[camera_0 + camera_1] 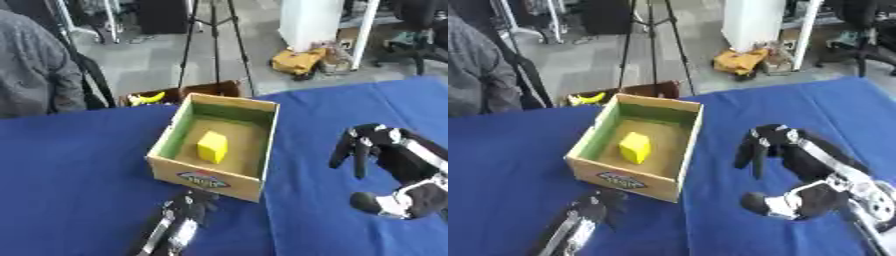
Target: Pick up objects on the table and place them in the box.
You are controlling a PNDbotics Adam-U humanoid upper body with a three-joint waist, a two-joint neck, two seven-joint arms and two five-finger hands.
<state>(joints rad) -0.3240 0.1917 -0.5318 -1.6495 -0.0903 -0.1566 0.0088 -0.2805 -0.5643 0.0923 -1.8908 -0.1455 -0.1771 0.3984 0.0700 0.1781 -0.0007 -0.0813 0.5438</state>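
The right hand's fingers hang spread and relaxed, thumb apart, holding nothing; that right hand hovers over the blue worktop to the right of the cardboard box. The left hand shows just below the box's near wall, its fingers too blurred to tell. A yellow block lies inside the box.

Blue cloth covers the table; beyond its far edge, a brown crate on the grey floor holds something yellow (banana-shaped). Black tripod stands behind it. Yellow bag beside a white post, office chair far right
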